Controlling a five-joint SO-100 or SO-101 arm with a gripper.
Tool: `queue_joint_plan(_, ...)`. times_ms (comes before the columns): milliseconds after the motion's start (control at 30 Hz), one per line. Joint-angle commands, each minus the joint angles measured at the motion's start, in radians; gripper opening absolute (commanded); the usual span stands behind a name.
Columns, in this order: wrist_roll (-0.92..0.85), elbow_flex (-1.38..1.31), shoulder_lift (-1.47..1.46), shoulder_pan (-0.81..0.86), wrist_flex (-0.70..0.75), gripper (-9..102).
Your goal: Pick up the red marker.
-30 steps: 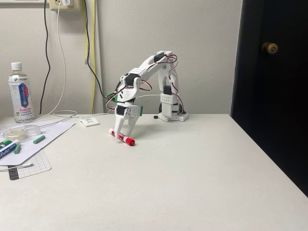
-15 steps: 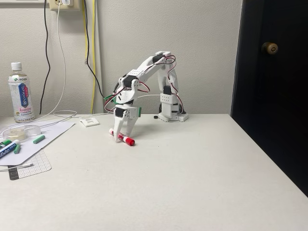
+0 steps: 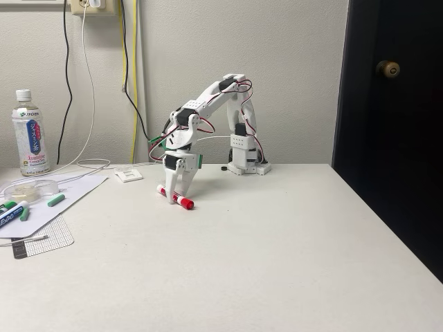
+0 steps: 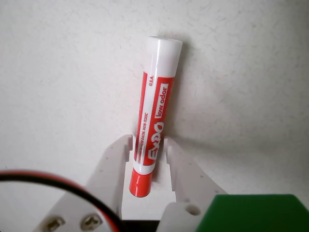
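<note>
The red marker [image 3: 184, 202] lies flat on the white table [image 3: 277, 249], left of the arm's base. In the wrist view it is a white barrel with a red label and white lettering [image 4: 154, 113], its red end nearest the camera. My gripper [image 3: 175, 195] points straight down over it. In the wrist view the two white fingers of the gripper [image 4: 148, 143] stand on both sides of the barrel near the red end. The marker still rests on the table surface.
At the far left in the fixed view stand a water bottle [image 3: 30, 133], a clear dish [image 3: 28, 189], a blue-labelled marker [image 3: 10, 216] and small green-capped markers [image 3: 55, 200] on paper. Cables hang down the wall. A dark door [image 3: 394, 104] borders the table's right edge.
The arm has sunk slightly and the fingers have drawn together around the marker. The marker has stayed where it was on the table.
</note>
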Motion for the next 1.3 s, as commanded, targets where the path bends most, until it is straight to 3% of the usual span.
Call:
queue_joint_plan(0,-0.003,-0.018,-0.006,-0.006,-0.018,9)
queue_joint_plan(467,-0.026,-0.021,0.026,-0.012,0.002,5)
queue_joint_plan(767,-0.041,-0.089,0.115,-0.026,0.121,5)
queue_joint_plan(1267,-0.008,-0.403,0.232,-0.052,0.456,0)
